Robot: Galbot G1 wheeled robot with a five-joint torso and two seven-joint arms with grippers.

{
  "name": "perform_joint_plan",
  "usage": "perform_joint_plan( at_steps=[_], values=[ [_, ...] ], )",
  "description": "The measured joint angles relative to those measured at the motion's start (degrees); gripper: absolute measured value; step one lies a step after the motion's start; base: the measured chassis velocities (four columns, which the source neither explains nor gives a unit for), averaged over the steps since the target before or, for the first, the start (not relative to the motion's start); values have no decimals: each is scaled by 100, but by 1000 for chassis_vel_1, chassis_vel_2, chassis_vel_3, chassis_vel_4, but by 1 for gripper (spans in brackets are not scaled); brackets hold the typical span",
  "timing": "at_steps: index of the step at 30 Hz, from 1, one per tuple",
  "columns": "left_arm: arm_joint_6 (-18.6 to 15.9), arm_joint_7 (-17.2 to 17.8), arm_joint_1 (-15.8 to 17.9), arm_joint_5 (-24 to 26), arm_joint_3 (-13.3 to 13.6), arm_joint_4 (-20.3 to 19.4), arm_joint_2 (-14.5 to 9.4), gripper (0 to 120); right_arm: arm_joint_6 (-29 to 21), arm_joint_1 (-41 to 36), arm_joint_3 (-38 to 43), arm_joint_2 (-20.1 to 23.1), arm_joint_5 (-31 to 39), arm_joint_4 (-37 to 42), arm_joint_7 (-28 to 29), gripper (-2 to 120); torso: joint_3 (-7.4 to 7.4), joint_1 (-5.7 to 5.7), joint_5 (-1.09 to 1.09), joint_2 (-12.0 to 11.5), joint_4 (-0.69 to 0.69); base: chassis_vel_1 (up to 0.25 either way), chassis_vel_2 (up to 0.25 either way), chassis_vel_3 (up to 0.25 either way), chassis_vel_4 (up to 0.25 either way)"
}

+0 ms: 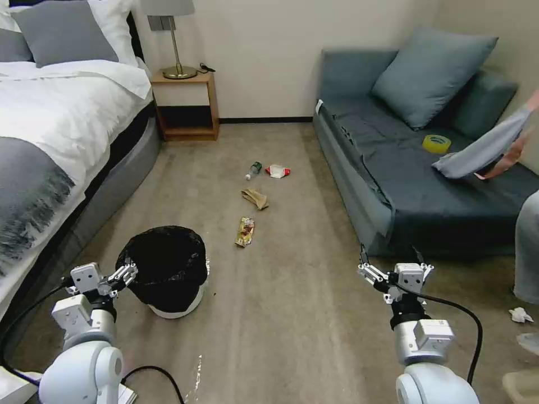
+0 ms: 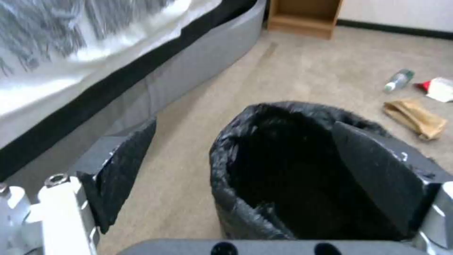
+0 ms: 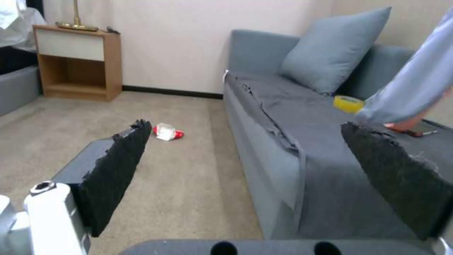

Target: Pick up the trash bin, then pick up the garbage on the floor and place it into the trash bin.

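The left end effector [image 2: 245, 170] hangs wide open, empty, straddling the near rim of the trash bin [image 1: 168, 269] on the floor beside the bed [image 1: 62, 129]. Lower squarely over rim and liner before closing. The right end effector [image 1: 396, 272] waits open.

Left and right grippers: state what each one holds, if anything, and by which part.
Nothing is held. The left gripper is open at the trash bin's rim, one finger inside; the right gripper hangs open, empty.

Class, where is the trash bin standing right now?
In the head view the trash bin stands on the carpet at lower left, beside the bed, with the open left gripper at its rim.
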State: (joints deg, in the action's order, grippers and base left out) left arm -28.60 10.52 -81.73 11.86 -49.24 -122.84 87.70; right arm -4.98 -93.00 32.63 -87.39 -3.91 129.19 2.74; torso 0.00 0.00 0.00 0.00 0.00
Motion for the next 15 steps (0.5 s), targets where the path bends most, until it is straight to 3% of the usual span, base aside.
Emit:
perform_joint_plan(
  at_steps=[7,8,15],
  values=[
    [-143,70,104,84,-12,169,-52,100,3,-2,11,20,0,0,-1,100,0,0,0,0,0,0,0,0,0],
    [-288,158,265,172,-14,416,-93,100,8,3,14,29,-2,-3,-3,100,0,0,0,0,0,0,0,0,0],
    [-551,376,553,363,-17,727,-163,100,8,28,23,39,-9,-43,-8,100,0,0,0,0,0,0,0,0,0]
  ],
)
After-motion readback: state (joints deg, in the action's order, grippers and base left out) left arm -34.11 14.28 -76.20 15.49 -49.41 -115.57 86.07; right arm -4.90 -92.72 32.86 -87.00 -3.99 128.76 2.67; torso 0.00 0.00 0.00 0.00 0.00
